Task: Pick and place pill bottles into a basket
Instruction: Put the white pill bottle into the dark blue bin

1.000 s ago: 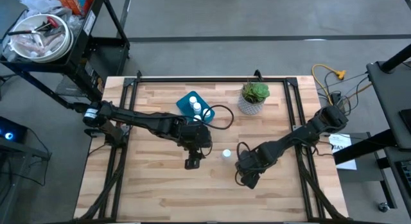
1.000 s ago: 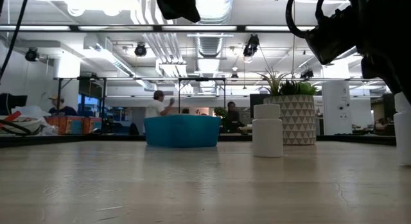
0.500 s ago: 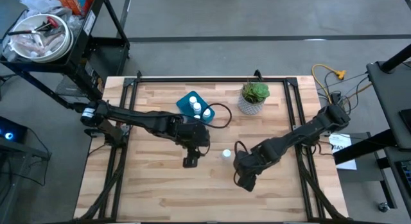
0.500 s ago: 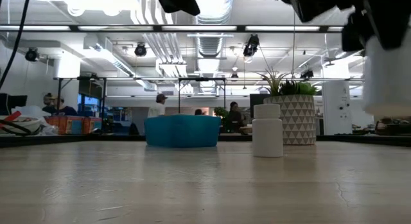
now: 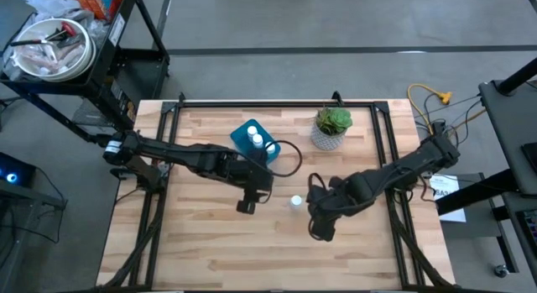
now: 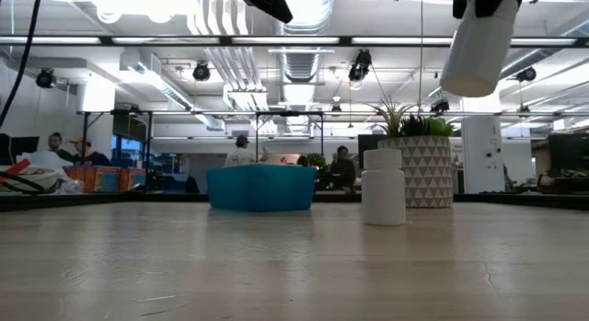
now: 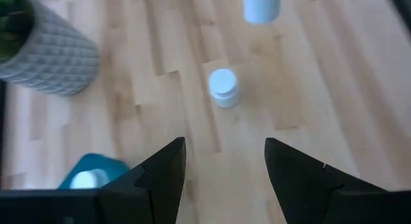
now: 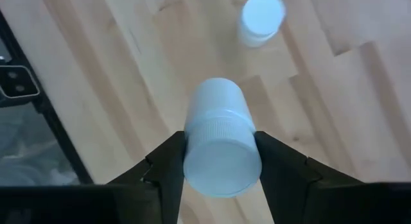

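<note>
The right arm reaches in from the table's right edge, bent low across the boards, so that the right gripper (image 8: 218, 161) sits near the middle of the table, a little toward the front edge. Its two dark fingers (image 8: 168, 165) are clamped on the sides of a pill bottle (image 8: 221, 147), cap toward the wrist camera. In the low view this held bottle (image 6: 477, 45) hangs tilted, well clear of the wood.

The left arm stretches from the table's left edge toward the centre, with the left gripper (image 5: 246, 206) raised above the boards just in front of the basket. Its fingers (image 7: 160, 179) stand apart with nothing between them.

A second bottle (image 5: 295, 201) stands upright on the table between the two grippers, touching neither. The blue basket (image 5: 243, 132) sits toward the back edge, left of centre, with three white caps (image 5: 263, 145) showing inside it. A white pot with a green plant (image 5: 332, 128) stands near the back edge, right of the basket.

The table (image 5: 210, 251) is of pale wooden planks in a dark frame. A black cable (image 5: 291, 154) loops beside the basket. Beyond the table, the low view shows an open hall with ceiling ducts and lamps, and people (image 6: 243, 152) far off.
</note>
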You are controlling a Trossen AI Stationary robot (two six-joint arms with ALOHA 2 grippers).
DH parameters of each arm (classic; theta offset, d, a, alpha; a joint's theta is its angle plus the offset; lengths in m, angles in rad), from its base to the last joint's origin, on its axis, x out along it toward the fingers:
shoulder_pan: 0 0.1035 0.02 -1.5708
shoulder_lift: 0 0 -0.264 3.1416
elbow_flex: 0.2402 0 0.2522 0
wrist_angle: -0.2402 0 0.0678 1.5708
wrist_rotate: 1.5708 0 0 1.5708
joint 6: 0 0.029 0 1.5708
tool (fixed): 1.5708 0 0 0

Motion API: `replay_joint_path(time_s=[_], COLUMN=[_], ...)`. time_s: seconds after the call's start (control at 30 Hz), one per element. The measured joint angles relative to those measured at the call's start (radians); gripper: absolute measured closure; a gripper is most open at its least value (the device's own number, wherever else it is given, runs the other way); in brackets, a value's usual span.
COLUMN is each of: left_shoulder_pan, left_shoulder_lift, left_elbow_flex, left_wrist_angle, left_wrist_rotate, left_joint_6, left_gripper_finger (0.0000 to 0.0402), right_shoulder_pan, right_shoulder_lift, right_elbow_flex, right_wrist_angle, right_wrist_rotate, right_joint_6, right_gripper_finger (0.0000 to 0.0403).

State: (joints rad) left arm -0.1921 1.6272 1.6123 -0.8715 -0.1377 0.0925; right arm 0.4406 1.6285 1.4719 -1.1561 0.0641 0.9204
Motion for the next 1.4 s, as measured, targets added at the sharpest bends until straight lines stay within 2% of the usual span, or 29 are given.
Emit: replay_joint_path(time_s=[0.13, 0.3, 0.57, 0.73, 1.13, 1.4], left_shoulder_pan=[0.003, 0.003, 0.003, 0.002, 0.003, 0.002], left_shoulder_lift=[0.0, -0.005, -0.048, -0.086, -0.142, -0.145], left_elbow_flex=[0.0, 0.005, 0.005, 0.005, 0.006, 0.01], left_wrist_angle=[0.001, 0.0, 0.074, 0.196, 0.455, 0.516], left_wrist_rotate=[-0.053, -0.065, -0.199, -0.263, -0.277, -0.291], left_joint_6=[0.001, 0.008, 0.185, 0.319, 0.567, 0.569], left_gripper_finger=[0.0206, 0.0206, 0.0206, 0.0206, 0.0206, 0.0206], right_shoulder_pan=[-0.012, -0.028, -0.053, -0.067, -0.077, -0.086], right_shoulder_lift=[-0.045, -0.112, -0.246, -0.334, -0.486, -0.477], right_elbow_flex=[-0.004, -0.005, -0.006, -0.006, -0.006, -0.007], right_wrist_angle=[-0.008, -0.009, 0.035, 0.118, 0.36, 0.383], right_wrist_rotate=[0.016, 0.064, 0.155, 0.219, 0.343, 0.448], right_joint_6=[0.0, 0.001, 0.004, -0.01, -0.12, -0.162], right_gripper_finger=[0.0243, 0.0244, 0.0243, 0.0247, 0.0247, 0.0247])
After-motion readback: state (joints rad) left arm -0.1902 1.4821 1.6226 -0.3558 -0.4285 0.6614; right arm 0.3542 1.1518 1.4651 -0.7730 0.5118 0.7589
